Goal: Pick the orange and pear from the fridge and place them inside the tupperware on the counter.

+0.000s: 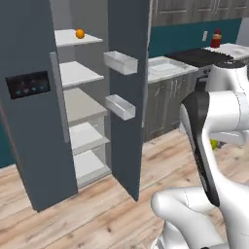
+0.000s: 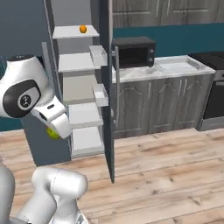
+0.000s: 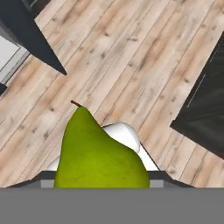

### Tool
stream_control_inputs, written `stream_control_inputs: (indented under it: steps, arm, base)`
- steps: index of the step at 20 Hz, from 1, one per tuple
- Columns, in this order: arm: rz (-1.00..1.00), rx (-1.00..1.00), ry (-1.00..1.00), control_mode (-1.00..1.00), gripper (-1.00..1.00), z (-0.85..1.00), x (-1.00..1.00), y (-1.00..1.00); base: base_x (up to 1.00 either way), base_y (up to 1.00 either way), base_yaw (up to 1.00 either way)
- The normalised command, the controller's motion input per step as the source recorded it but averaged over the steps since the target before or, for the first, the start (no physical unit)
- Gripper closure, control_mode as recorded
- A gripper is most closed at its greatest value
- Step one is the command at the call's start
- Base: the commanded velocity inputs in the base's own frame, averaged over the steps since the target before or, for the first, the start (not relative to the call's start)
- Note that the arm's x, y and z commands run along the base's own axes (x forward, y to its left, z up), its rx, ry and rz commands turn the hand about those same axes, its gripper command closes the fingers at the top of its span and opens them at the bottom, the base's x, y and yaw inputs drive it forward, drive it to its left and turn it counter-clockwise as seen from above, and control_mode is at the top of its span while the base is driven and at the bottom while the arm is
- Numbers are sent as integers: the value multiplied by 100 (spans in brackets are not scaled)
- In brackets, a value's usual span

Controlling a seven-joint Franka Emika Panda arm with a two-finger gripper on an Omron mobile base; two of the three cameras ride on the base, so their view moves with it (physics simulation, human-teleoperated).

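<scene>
The yellow-green pear (image 3: 98,153) is large in the hand view, stem pointing away, with my gripper (image 3: 101,181) shut on it above the wooden floor. A sliver of the pear (image 2: 53,133) peeks out under my hand, low in front of the open fridge (image 2: 78,87). The orange (image 1: 80,33) lies on the fridge's top shelf, and it is also visible as the orange (image 2: 82,29) in the right base view. The tupperware (image 2: 177,65) rests on the counter (image 2: 144,73) to the right of the microwave.
The right fridge door stands open, with white bins on the inner door (image 1: 127,97). A black microwave (image 2: 133,51) sits on the counter beside the fridge. A stove (image 2: 214,59) is at the far right. Wooden floor (image 2: 166,175) lies between me and the cabinets.
</scene>
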Motion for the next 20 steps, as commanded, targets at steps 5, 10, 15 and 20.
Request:
stream_control_inputs:
  steps: [5,10,15,20]
  arm:
    - [0,0,0,100,100,0,0,0]
    - [0,0,0,100,100,0,0,0]
    - [0,0,0,100,100,0,0,0]
    - [0,0,0,100,100,0,0,0]
  base:
    - [-38,12,-100]
    - [-5,9,-100]
    - [0,0,-74]
    - [6,1,-60]
